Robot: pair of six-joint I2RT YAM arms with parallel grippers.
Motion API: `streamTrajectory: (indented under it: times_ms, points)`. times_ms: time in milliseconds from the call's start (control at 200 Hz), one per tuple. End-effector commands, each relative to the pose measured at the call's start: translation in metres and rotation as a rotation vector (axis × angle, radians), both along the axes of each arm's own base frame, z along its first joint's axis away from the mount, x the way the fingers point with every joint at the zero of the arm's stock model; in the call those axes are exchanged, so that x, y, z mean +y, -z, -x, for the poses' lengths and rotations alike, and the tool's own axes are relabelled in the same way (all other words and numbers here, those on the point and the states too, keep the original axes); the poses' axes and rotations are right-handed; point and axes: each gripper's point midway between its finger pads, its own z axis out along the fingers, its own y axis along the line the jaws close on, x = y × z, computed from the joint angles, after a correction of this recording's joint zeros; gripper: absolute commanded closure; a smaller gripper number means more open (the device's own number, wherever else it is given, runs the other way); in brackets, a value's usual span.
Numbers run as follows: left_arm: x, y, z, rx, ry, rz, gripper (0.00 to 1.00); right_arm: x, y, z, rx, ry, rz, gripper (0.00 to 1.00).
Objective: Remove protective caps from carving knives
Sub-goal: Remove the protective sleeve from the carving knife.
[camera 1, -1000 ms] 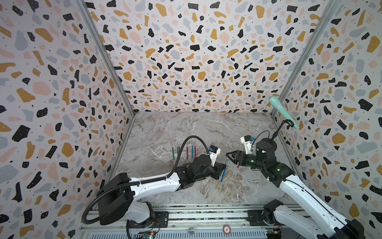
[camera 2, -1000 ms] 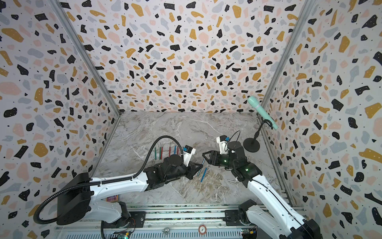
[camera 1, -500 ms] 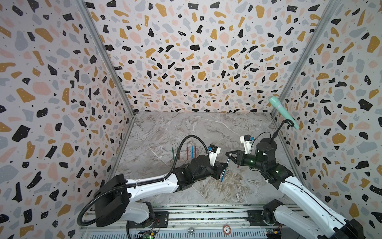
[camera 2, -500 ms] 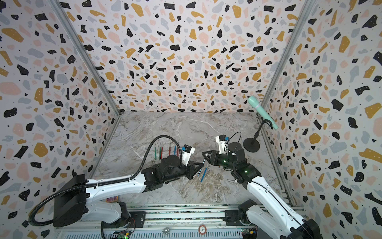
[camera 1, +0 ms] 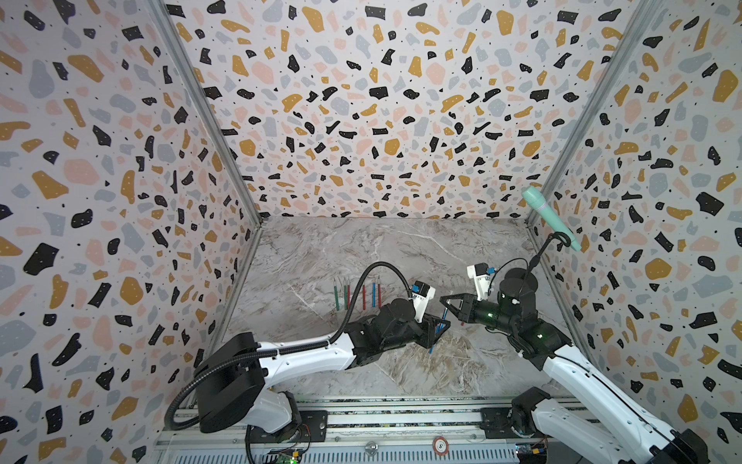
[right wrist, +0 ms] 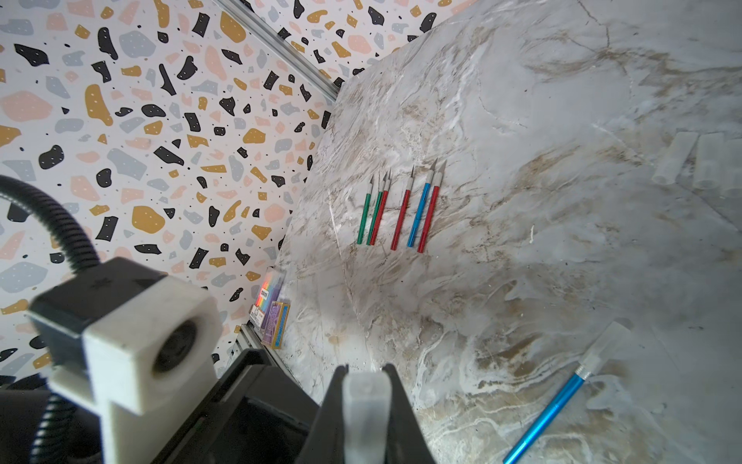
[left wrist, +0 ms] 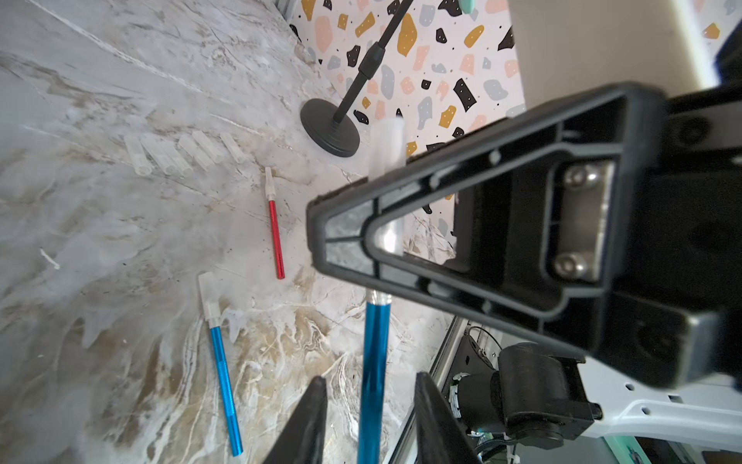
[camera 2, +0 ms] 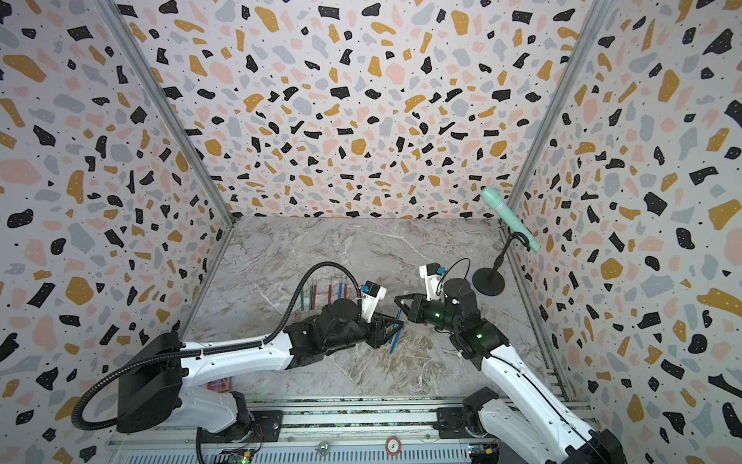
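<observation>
Left wrist view | now pinching clear cap (left wrist: pixel 386 148) with right gripper (left wrist: pixel 341 233) | now spreading left gripper (left wrist: pixel 373 418) jaws loose beside blue knife (left wrist: pixel 375 341) | likely needs a tight hold before pulling

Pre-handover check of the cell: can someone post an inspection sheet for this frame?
Surface: marble-look table, nothing spilled.
Job's things: six bare knives in a row; held blue knife raised between the arms; capped blue knife and capped red knife lying loose; loose caps in a row.
Clutter: microphone on a stand; coloured packs at the table edge.
Grippers: left gripper open around the blue shaft; right gripper shut on its cap.
Cables: black hose arching over the left arm.
Surroundings: speckled walls on three sides.
</observation>
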Motion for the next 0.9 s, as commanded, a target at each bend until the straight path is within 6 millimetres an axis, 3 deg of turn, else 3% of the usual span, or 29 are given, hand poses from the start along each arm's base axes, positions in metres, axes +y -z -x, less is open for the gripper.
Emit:
streamTrajectory:
  times_ms: [0,275,541,896]
  points:
    - [-0.009,-0.014,0.006,-0.018,0.049,0.04,0.67,-0.002,-0.006,0.002,-0.023,0.005,-0.003,1.0]
    - [-0.008,-0.008,0.005,-0.017,0.053,0.0,1.0,0.001,-0.007,0.004,-0.033,-0.01,0.006,1.0]
    - [-0.012,0.006,0.008,0.028,0.062,-0.012,1.0,0.001,-0.008,-0.002,-0.051,0.012,0.026,1.0]
    - [-0.002,0.026,0.015,0.119,0.017,0.043,1.0,-0.007,-0.06,-0.042,-0.131,0.103,0.068,1.0]
